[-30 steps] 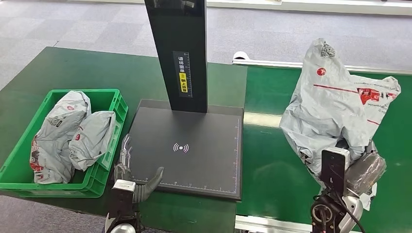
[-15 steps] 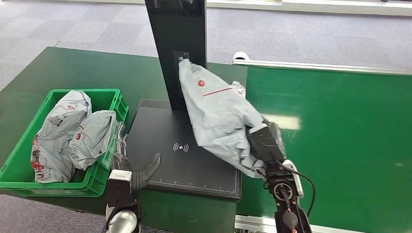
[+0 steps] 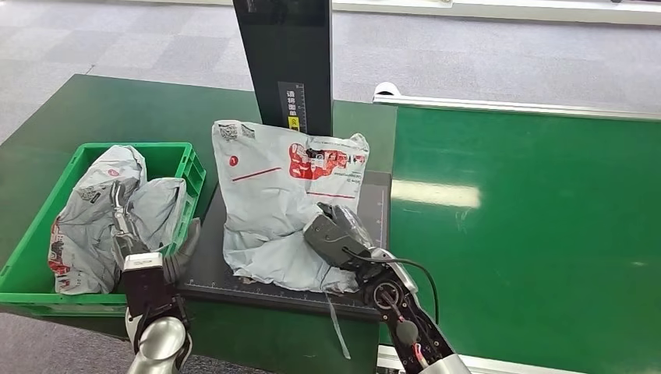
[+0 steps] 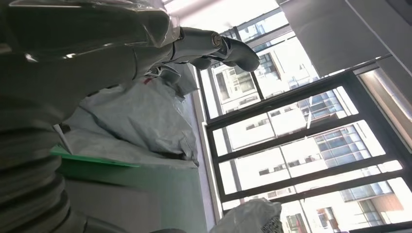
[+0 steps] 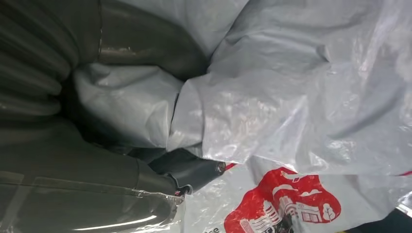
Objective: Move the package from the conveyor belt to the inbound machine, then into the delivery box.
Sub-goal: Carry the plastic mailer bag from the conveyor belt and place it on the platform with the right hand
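Observation:
A grey plastic package (image 3: 273, 195) with red print stands slumped on the black plate of the inbound machine (image 3: 375, 204), leaning against its black post (image 3: 284, 54). My right hand (image 3: 337, 234) grips the package's lower right part; in the right wrist view the thumb (image 5: 187, 171) presses into the crumpled grey package (image 5: 301, 116). My left hand (image 3: 129, 234) is raised beside the green delivery box (image 3: 185, 167), fingers apart and holding nothing. In the left wrist view its fingers (image 4: 214, 41) reach over the bagged parcels (image 4: 141, 116).
The green delivery box holds two grey parcels (image 3: 93, 210) and sits on the green table left of the machine. The green conveyor belt (image 3: 530, 218) lies to the right, with a metal rail (image 3: 507, 107) along its far side. Grey carpet lies beyond.
My right hand has carried the package left from the belt, across the post, and down onto the machine's plate. My left hand has shifted left, from the plate's edge to the box.

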You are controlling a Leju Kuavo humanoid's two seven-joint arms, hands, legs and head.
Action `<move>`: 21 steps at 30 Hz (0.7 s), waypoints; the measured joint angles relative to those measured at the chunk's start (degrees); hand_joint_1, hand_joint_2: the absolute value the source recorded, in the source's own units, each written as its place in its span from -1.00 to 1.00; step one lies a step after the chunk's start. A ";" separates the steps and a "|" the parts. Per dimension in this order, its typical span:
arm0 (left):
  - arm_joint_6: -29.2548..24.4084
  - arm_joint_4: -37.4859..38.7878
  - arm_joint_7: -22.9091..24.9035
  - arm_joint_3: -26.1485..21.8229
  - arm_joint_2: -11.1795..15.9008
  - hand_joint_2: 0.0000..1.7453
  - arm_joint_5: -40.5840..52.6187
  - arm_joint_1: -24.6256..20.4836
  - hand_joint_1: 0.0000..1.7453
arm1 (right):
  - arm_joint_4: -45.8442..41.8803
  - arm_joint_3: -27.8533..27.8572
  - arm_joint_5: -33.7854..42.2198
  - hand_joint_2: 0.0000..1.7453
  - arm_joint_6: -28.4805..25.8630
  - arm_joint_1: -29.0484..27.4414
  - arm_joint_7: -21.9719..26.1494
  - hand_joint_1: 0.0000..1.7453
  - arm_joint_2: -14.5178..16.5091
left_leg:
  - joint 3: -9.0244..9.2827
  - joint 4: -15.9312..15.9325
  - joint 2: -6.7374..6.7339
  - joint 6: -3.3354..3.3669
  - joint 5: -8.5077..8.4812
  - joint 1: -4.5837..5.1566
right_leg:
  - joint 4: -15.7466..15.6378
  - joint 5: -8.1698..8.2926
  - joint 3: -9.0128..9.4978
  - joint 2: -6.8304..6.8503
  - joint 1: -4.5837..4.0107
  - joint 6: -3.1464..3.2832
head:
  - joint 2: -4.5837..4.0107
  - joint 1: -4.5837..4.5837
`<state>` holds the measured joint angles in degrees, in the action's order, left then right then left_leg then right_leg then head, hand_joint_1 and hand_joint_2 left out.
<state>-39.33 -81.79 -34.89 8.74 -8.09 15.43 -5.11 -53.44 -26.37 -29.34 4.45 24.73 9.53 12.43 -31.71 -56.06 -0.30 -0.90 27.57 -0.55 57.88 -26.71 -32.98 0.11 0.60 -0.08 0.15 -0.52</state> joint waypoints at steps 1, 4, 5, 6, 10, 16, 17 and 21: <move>0.00 -0.04 0.01 -0.30 -0.05 1.00 0.32 0.10 -1.00 | 0.22 -0.38 -0.04 1.00 -0.18 0.14 0.18 -1.00 -0.01 | 0.00 0.00 0.00 0.00 0.00 0.00 | 0.00 0.00 0.00 0.00 0.00 0.00 | -0.01 0.00; -0.09 -0.28 0.02 -1.08 -0.20 1.00 1.28 0.33 -1.00 | 0.42 -1.48 -0.03 1.00 -0.88 0.36 1.25 -1.00 -0.08 | 0.01 0.00 0.01 0.00 0.00 0.00 | 0.00 0.00 0.00 0.00 0.00 0.00 | -0.02 0.00; -0.09 -0.40 0.03 -1.35 -0.22 1.00 1.65 0.39 -1.00 | 0.24 -1.83 0.14 1.00 -1.13 0.38 1.98 -1.00 -0.17 | 0.02 0.00 0.01 0.00 0.00 -0.01 | 0.00 0.00 0.00 0.00 -0.01 0.00 | -0.02 0.01; -0.01 -0.54 0.08 -1.58 -0.24 1.00 2.08 0.49 -1.00 | -0.20 -2.10 0.48 1.00 -1.40 0.34 2.88 -1.00 -0.31 | 0.02 0.00 0.01 0.00 0.00 -0.01 | 0.00 0.00 -0.01 0.00 -0.01 0.00 | -0.02 0.00; 2.11 -1.60 1.44 -1.95 -0.28 1.00 5.67 1.76 -1.00 | -5.70 -2.34 4.77 1.00 -4.41 -1.08 9.33 -1.00 -1.10 | 0.01 -0.01 0.00 0.00 0.00 -0.01 | 0.00 -0.01 -0.06 0.00 -0.01 0.00 | -0.01 0.00; 15.63 -0.73 11.19 0.60 -0.04 1.00 18.18 2.15 -1.00 | -22.63 1.55 15.89 1.00 -12.77 -6.49 21.38 -1.00 -2.19 | -0.07 -0.02 -0.05 0.01 0.05 0.04 | -0.03 -0.01 -0.12 -0.03 0.06 -0.02 | -0.01 0.01; 16.80 -0.27 11.86 1.24 -0.02 1.00 19.27 2.07 -1.00 | -24.91 2.14 16.51 1.00 -13.21 -7.10 21.81 -1.00 -2.39 | -0.05 -0.02 -0.11 0.01 0.07 0.05 | -0.03 0.00 -0.12 -0.08 0.07 -0.01 | -0.01 0.01; 24.21 2.03 15.39 3.38 0.26 1.00 24.35 0.84 -1.00 | -31.78 4.11 17.30 1.00 -19.55 -9.64 26.10 -1.00 -2.89 | 0.04 -0.04 0.01 0.01 0.09 0.05 | -0.05 -0.01 -0.09 0.01 0.08 -0.02 | -0.01 -0.02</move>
<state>-15.11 -79.77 -19.50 12.12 -7.83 39.79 -4.28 -85.22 -22.26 -12.04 -15.10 15.09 35.64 9.54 -31.67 -56.10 -0.30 -0.90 27.66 -0.51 57.83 -26.71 -33.07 0.12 0.67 -0.10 0.14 -0.54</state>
